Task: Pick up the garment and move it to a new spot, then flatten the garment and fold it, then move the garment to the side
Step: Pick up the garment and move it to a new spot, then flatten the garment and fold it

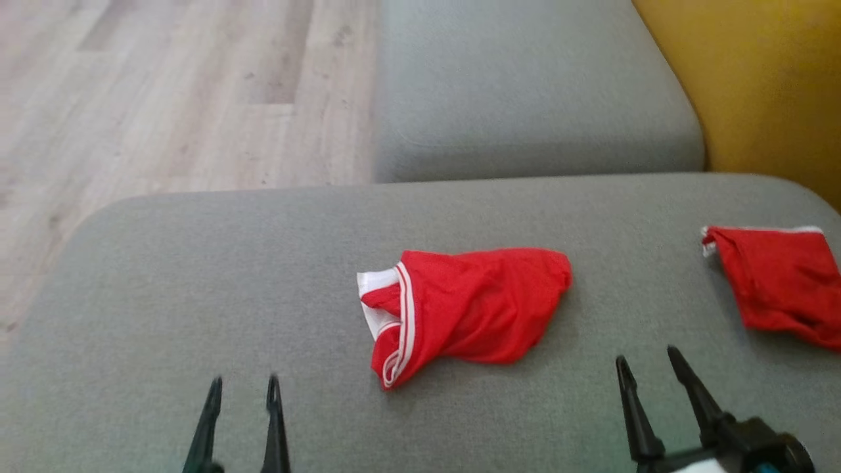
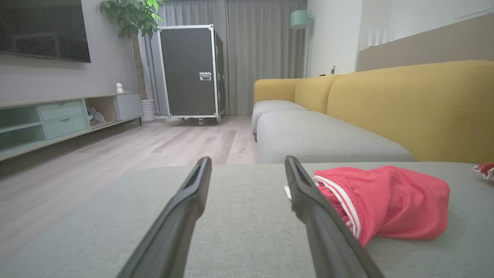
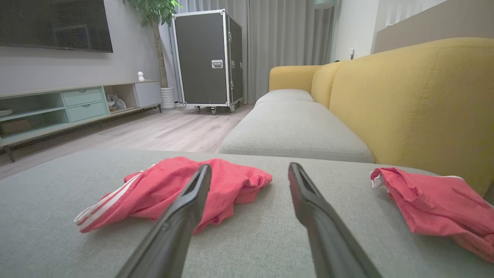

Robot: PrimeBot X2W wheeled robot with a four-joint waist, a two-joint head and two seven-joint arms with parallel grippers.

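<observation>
**Head view:** A crumpled red garment (image 1: 470,309) with white-striped trim lies at the middle of a grey sofa cushion (image 1: 197,276), with white lining showing at its left end. The left gripper (image 1: 244,382) sits at the lower left, its jaws released and empty, well apart from the cloth. The right gripper (image 1: 647,358) sits at the lower right, its jaws spread with nothing between them, near the garment's lower right edge but clear of it. A second red garment (image 1: 778,282) lies at the cushion's right edge. Beyond are another grey seat (image 1: 525,85), a yellow backrest (image 1: 769,79) and a pale wood floor (image 1: 164,85).

**Left wrist view:** The left gripper's dark fingers (image 2: 185,208) stand apart over bare cushion. The garment (image 2: 389,200) lies ahead on the view's right, its striped end partly behind one finger. A black wheeled flight case (image 2: 191,69) stands against grey curtains (image 2: 262,54), next to a potted plant (image 2: 131,15).

**Right wrist view:** The right gripper's fingers (image 3: 308,200) are parted over bare cushion. The garment (image 3: 162,193) lies ahead on the view's left. The second red garment (image 3: 428,204) rests to the right, by the yellow backrest (image 3: 417,100).
</observation>
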